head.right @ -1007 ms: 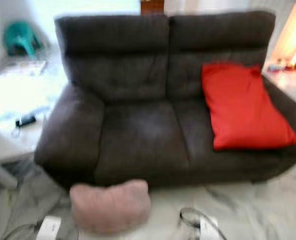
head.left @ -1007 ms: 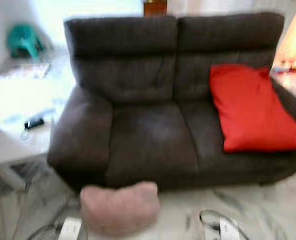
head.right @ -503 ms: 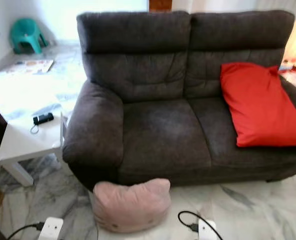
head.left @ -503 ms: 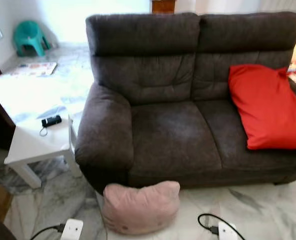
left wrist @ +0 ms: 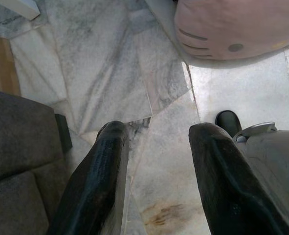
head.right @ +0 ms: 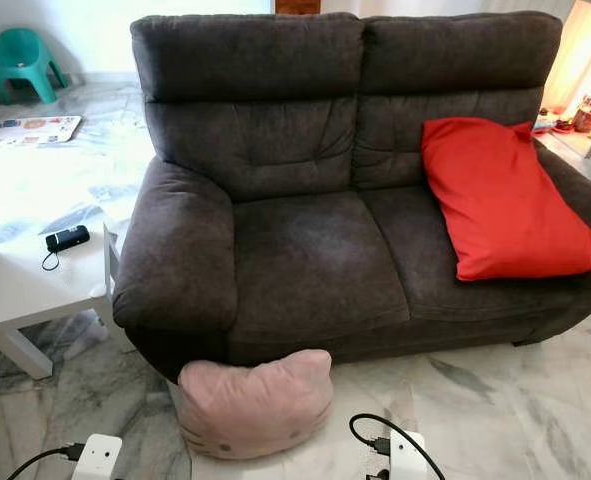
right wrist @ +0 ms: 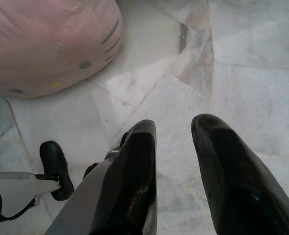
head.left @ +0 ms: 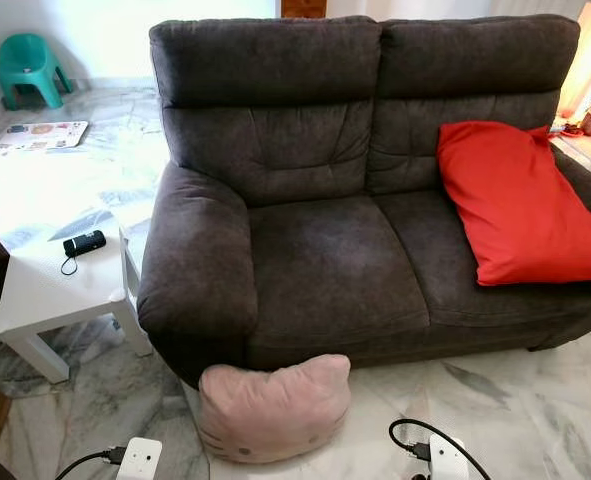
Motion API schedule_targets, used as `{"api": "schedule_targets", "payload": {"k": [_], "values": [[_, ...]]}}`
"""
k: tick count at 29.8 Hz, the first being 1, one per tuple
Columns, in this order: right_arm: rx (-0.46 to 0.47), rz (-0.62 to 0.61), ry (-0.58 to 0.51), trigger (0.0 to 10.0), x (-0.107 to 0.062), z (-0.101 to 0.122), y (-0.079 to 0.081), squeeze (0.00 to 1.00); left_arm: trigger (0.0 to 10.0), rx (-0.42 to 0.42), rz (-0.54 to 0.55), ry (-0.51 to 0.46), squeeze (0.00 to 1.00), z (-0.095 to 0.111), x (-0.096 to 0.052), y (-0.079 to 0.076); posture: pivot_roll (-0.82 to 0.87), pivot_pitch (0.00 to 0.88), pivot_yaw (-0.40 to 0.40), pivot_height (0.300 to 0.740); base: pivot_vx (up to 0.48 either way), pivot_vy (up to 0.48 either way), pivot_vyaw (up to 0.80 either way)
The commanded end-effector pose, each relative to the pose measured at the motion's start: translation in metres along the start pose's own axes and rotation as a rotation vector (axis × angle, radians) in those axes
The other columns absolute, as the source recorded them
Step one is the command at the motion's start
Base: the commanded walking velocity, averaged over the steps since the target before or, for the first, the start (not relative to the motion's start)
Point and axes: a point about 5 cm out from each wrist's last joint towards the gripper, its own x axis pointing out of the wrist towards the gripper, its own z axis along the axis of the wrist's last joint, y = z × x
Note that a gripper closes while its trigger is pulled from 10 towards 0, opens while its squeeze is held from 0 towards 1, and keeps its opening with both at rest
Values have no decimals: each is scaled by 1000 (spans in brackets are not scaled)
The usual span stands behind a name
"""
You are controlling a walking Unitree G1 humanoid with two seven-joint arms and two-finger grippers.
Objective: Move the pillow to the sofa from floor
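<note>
Pink pillow [head.left: 274, 408] on floor [head.left: 535, 400], against sofa [head.left: 335, 270] front below left armrest. Left gripper [left wrist: 156, 171] & right gripper [right wrist: 176, 161] spread, empty, nearby. Prob. soft, light, squashy; best squeezed w/ both sides

Both head views are sharp and evenly daylit, with strong light pouring in from the upper left of the frame, where the marble floor [head.left: 95, 170] and the white side table [head.left: 45, 290] glare almost to pure white. A warm orange glow burns out the upper right corner, and the dark sofa [head.left: 325, 260] keeps its texture, casting only a soft shadow along its base. The wrist views are dimmer but clear, their black fingers [left wrist: 95, 186] slightly soft up close.
</note>
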Motion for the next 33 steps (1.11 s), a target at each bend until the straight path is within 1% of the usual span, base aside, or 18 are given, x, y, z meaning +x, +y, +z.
{"api": "schedule_targets", "payload": {"k": [1, 3, 6, 9, 15, 18, 21, 22, 24, 33], "values": [[-15, 16, -20, 10000, 0, 3, -1, 0, 10000, 0, 4, 14, 0, -6, -1, 2, 38, 0, -29, 740, 0, 0, 800], [-20, 18, -17, 10000, 0, 2, -1, 0, 10000, 2, 7, 16, 0, -7, -2, 3, 39, 0, -28, 740, 0, 0, 800], [1, 20, -14, 10000, 0, 1, -1, 0, 10000, 3, 13, 19, 0, -7, -2, 4, 39, 0, -28, 740, 0, 0, 681], [36, 19, 0, 10000, -3, -12, -9, 0, 10000, 3, 13, 17, 0, -5, -1, 3, 37, 0, -26, 740, 265, 0, 0], [-1, 30, 6, 10000, -5, -18, -12, 0, 10000, 3, 8, 10, 0, -2, 0, 0, 38, 0, -27, 740, 288, 0, 0], [-15, 36, 8, 10000, -5, -19, -11, 0, 10000, 3, 7, 10, 0, -1, 0, 0, 39, 0, -28, 740, 291, 0, 742], [-4, 36, 12, 10000, -5, -22, -11, 0, 10000, 3, 7, 10, 0, -1, 0, 0, 39, 0, -28, 740, 292, 0, 800], [18, 31, 15, 10000, -6, -24, -14, 0, 10000, 2, 5, 11, 0, -2, 0, 0, 40, 0, -29, 740, 292, 0, 0], [24, 29, 19, 10000, -7, -27, -15, 0, 10000, 1, 5, 13, 0, -2, 0, 0, 39, 0, -29, 740, 292, 0, 0], [19, 36, 16, 10000, -6, -23, -13, 0, 10000, 2, 4, 22, 0, -6, -1, 2, 41, 0, -32, 740, 295, 0, 0]]}}
